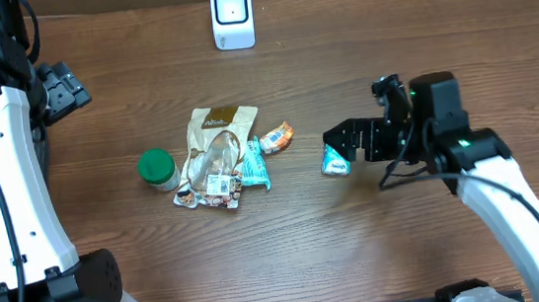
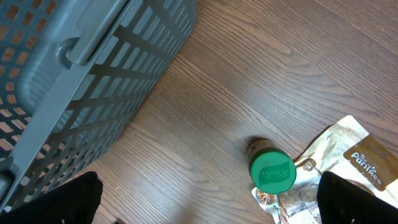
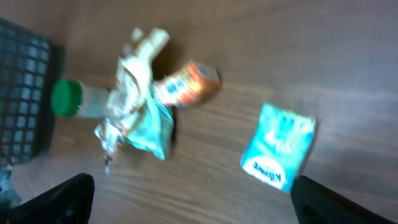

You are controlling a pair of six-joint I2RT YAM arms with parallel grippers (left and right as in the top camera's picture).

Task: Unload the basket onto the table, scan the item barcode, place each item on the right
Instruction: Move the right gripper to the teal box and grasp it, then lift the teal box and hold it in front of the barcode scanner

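Observation:
A teal tissue packet (image 1: 335, 160) lies on the wooden table, right beside my right gripper (image 1: 345, 142). In the right wrist view the tissue packet (image 3: 278, 145) lies just ahead of the right-hand fingertip (image 3: 336, 202), and my right gripper (image 3: 199, 205) is open with nothing between its fingers. The white scanner (image 1: 232, 16) stands at the back centre. My left gripper (image 1: 60, 87) hovers at the far left. In its wrist view my left gripper (image 2: 208, 205) is open and empty over bare wood.
A pile sits mid-table: green-lidded jar (image 1: 157, 169), brown pouch (image 1: 220, 136), teal wrapper (image 1: 256, 164), orange packet (image 1: 276, 137). The left wrist view shows the jar lid (image 2: 272, 172) near a grey slatted basket (image 2: 81, 74).

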